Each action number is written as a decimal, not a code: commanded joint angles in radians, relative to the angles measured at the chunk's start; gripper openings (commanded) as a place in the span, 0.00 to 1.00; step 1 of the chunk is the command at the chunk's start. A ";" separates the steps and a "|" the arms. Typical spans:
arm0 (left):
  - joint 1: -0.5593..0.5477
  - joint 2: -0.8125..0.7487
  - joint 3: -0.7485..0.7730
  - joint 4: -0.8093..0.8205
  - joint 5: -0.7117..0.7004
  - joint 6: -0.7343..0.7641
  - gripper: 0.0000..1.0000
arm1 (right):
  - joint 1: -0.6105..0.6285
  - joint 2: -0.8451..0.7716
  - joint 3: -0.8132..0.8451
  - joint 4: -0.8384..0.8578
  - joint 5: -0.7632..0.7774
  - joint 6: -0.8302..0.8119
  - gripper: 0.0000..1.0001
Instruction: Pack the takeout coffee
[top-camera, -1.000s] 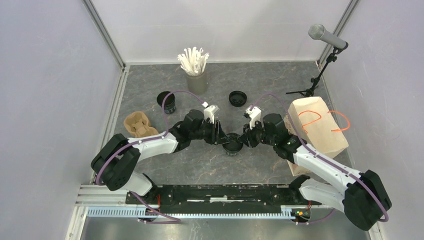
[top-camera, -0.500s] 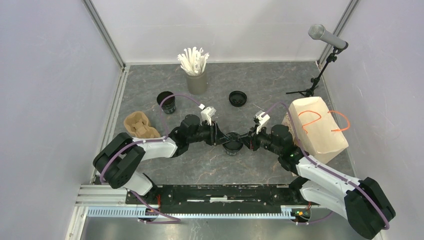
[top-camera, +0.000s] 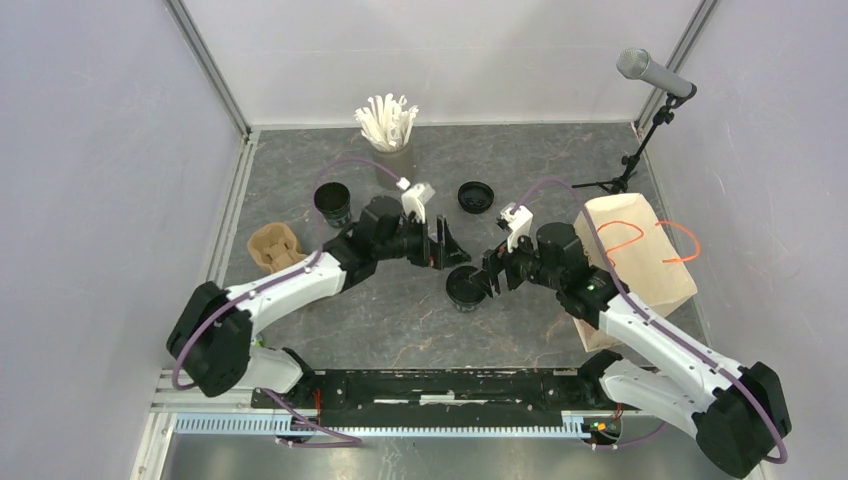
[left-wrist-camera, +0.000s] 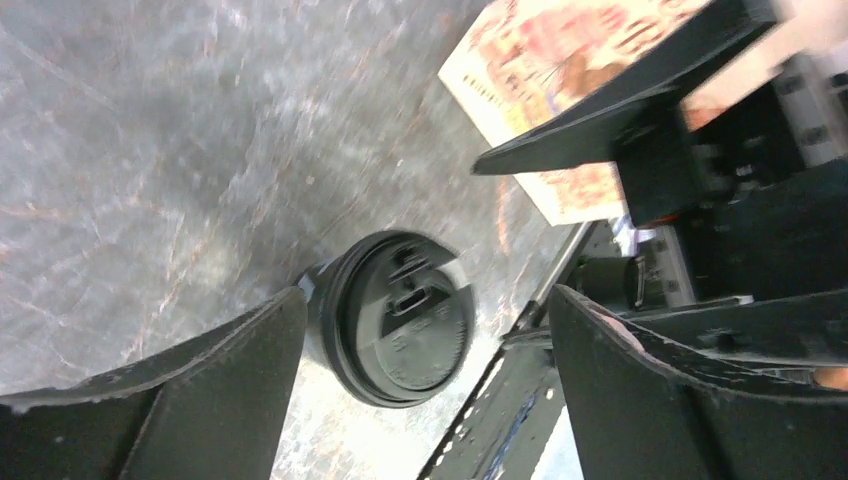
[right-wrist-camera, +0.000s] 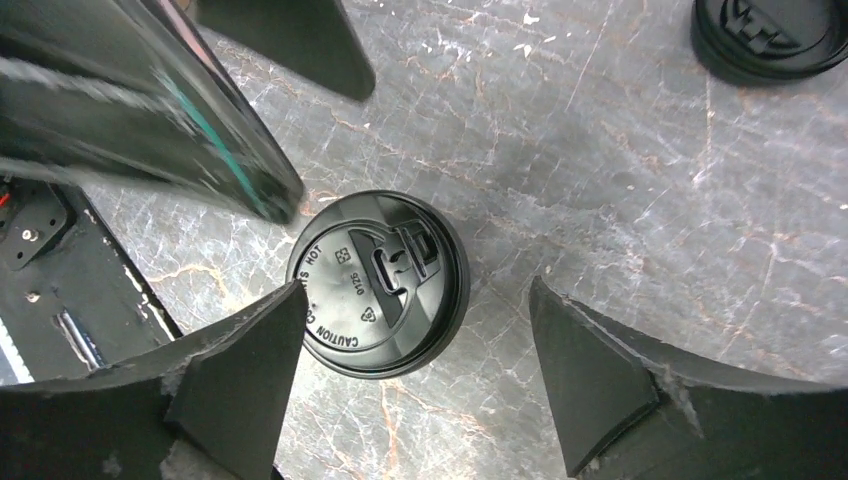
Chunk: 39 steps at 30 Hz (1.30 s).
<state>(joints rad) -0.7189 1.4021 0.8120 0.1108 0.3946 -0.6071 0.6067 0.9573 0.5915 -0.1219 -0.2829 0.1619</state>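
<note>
The lidded cup (top-camera: 463, 288) stands upright on the table (top-camera: 400, 320), in the middle, between my two arms. Its black lid is on and the sip opening faces up (right-wrist-camera: 380, 283).

My right gripper (top-camera: 487, 279) is just beside this cup, on its right side, with the jaws spread wide. In the right wrist view the cup lies in the gap between my two fingers (right-wrist-camera: 418, 292). The left finger covers a bit of the cup's edge, and I cannot tell if it touches.

My left gripper (top-camera: 447, 249) is also wide open and holds nothing. It hangs behind the cup, near but apart from it in the top view. In the left wrist view the cup (left-wrist-camera: 400, 318) shows between my fingers (left-wrist-camera: 425, 300), close to the left one.

A loose lid (top-camera: 475, 196) lies farther back on the table, apart from the cup. An open cup (top-camera: 333, 203) stands at the back left, without lid. Near it, toward the left edge, is the carrier (top-camera: 275, 247). The straws (top-camera: 388, 120) stand at the back. The bag (top-camera: 632, 262) lies at the right, beside my right arm.
</note>
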 joint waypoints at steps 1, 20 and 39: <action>0.024 -0.136 0.117 -0.164 -0.058 0.084 1.00 | 0.016 -0.013 0.075 -0.081 0.019 -0.073 0.92; 0.029 -0.884 -0.053 -0.722 -0.435 0.346 1.00 | 0.271 0.187 0.198 -0.159 0.343 -0.124 0.98; 0.028 -0.900 -0.049 -0.750 -0.443 0.357 1.00 | 0.274 0.231 0.094 -0.106 0.314 -0.094 0.78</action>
<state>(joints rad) -0.6933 0.5140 0.7517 -0.6498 -0.0257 -0.2943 0.8753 1.1824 0.7326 -0.2478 0.0196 0.0498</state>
